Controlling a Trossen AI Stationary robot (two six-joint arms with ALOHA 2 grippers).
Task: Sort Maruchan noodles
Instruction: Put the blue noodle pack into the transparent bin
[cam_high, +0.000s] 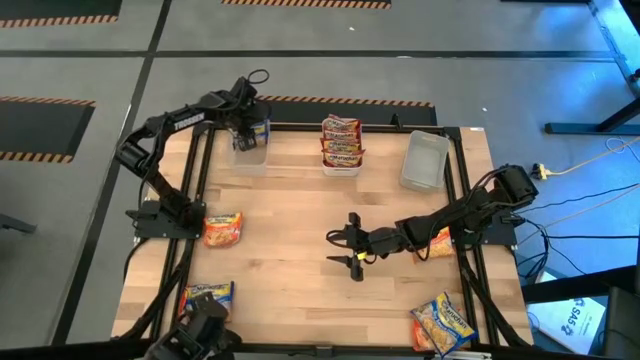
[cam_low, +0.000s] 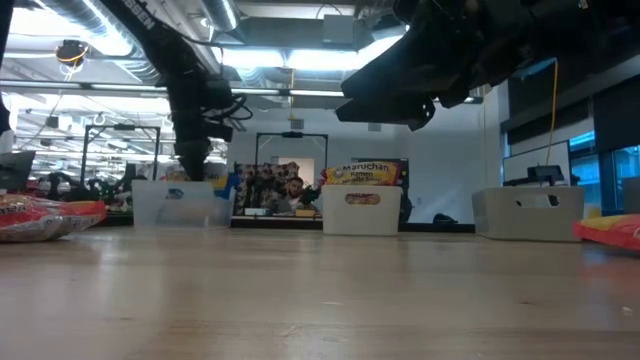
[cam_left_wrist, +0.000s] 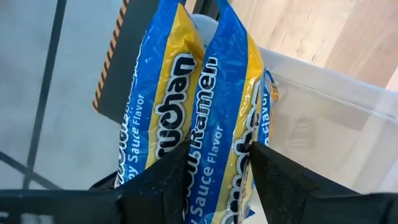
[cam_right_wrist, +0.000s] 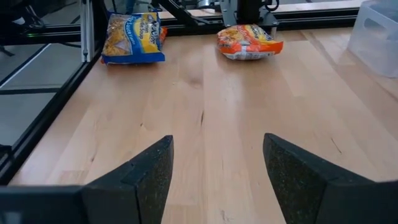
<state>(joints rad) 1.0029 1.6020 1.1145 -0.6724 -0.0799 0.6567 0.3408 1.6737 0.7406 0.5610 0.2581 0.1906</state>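
Near edge of table (cam_high: 300, 300): blue-yellow Maruchan pkt (cam_high: 208, 296) is lying flat at the near-left corner, next to the frame rail. Another blue-yellow pkt (cam_high: 443, 322) is lying at the near-right corner, tilted, partly over the rail.

Mid table: R gripper (cam_high: 351, 250) is held well above bare wood near centre, arm reaching in from the right side. Fingers (cam_right_wrist: 142, 177) are standing wide apart, nothing between them, only tabletop showing in the gap. Orange pkt (cam_high: 437, 241) is lying under/beside the R arm by the right rail, partly hidden by the arm. Another orange pkt (cam_high: 223, 229) is lying flat by the left rail, well apart from the R gripper; R wrist view is showing it (cam_right_wrist: 249, 41) plus the blue-yellow one (cam_right_wrist: 132, 36) across the table.

Far edge: three clear bins in a row. L gripper (cam_high: 246, 126) is hanging over the left bin (cam_high: 250, 158), pointing down into it. Fingers (cam_left_wrist: 163, 180) are flanking a blue-yellow soy-sauce ramen pkt (cam_left_wrist: 227, 118) standing on edge in the bin; second blue-yellow pkt (cam_left_wrist: 163, 87) is standing just beside it. Pads are sitting right at the pkt's sides, cannot tell if squeezing or just loosened.

Middle bin (cam_high: 341, 162) is holding a stack of red pkts (cam_high: 341, 140); low view is showing the Maruchan label (cam_low: 362, 172) above its rim. Right bin (cam_high: 424, 160) is lying apart nr the far-right corner.
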